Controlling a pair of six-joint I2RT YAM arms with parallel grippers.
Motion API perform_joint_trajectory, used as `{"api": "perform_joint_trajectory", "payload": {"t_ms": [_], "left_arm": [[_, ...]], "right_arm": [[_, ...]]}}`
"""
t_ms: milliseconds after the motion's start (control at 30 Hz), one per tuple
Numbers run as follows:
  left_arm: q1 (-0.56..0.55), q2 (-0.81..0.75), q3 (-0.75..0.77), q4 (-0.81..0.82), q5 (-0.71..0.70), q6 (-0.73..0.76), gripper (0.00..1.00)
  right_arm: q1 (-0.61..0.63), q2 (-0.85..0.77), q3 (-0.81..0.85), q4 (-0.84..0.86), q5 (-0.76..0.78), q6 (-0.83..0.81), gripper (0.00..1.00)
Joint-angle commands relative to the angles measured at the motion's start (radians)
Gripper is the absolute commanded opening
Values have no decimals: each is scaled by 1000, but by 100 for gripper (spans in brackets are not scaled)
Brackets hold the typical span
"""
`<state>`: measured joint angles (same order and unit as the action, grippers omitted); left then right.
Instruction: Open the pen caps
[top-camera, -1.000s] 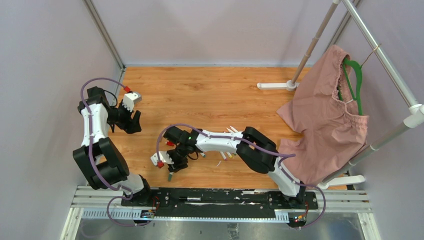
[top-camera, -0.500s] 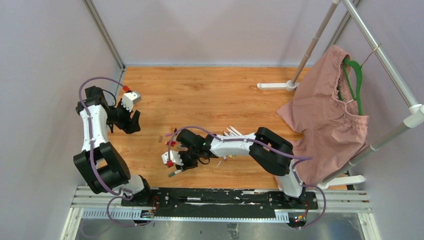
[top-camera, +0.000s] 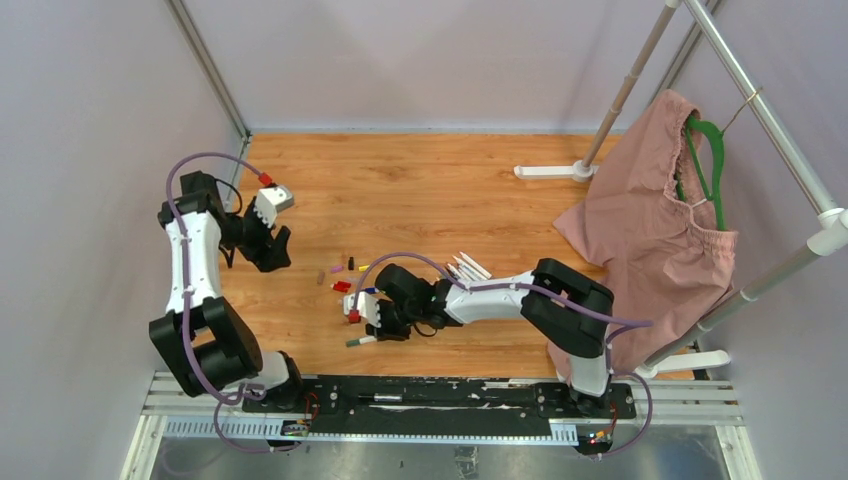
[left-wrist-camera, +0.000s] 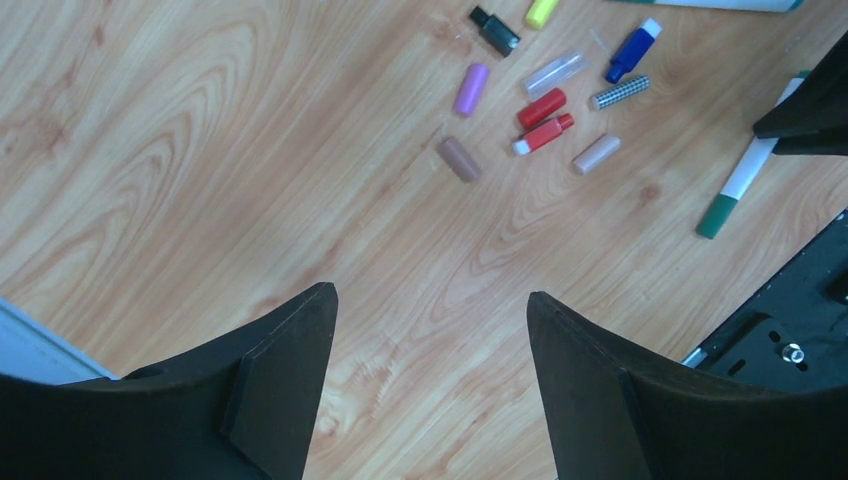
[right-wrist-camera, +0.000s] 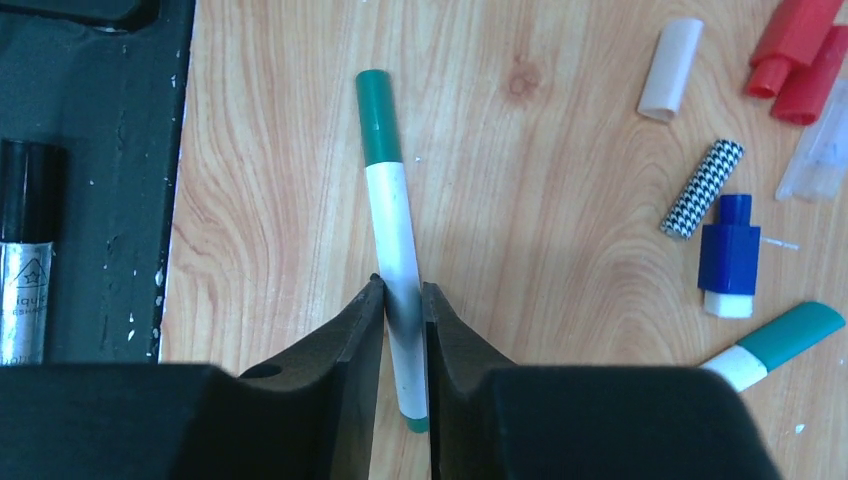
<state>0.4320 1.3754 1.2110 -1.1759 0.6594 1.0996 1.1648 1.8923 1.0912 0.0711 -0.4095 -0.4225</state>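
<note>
Uncapping: right gripper (right-wrist-camera: 403, 300) pinches green marker (right-wrist-camera: 392, 215) by its barrel near the surface's (right-wrist-camera: 270, 200) near edge; left gripper (left-wrist-camera: 430, 320), wide and empty, should pull green cap (right-wrist-camera: 377, 115) straight off.

The wooden table (top-camera: 420, 190) bears scattered pen caps (left-wrist-camera: 540, 105) and white pens (top-camera: 468, 266).

Left gripper (left-wrist-camera: 428, 296) spread wide over table (left-wrist-camera: 200, 150), loose pen caps (left-wrist-camera: 541, 108), green-capped marker (left-wrist-camera: 745, 175)
</note>
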Motion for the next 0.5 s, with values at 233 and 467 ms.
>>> {"api": "perform_joint_trajectory", "payload": {"t_ms": [233,467], "left_arm": [[-209,-69,-44,-39,0,11,80],[-289,-118,-63,-97,18,159,80]], "right_arm": [[-34,-43,-96,-23,154,138,0],[-124,-179,-110,-4,78,347,0]]}}
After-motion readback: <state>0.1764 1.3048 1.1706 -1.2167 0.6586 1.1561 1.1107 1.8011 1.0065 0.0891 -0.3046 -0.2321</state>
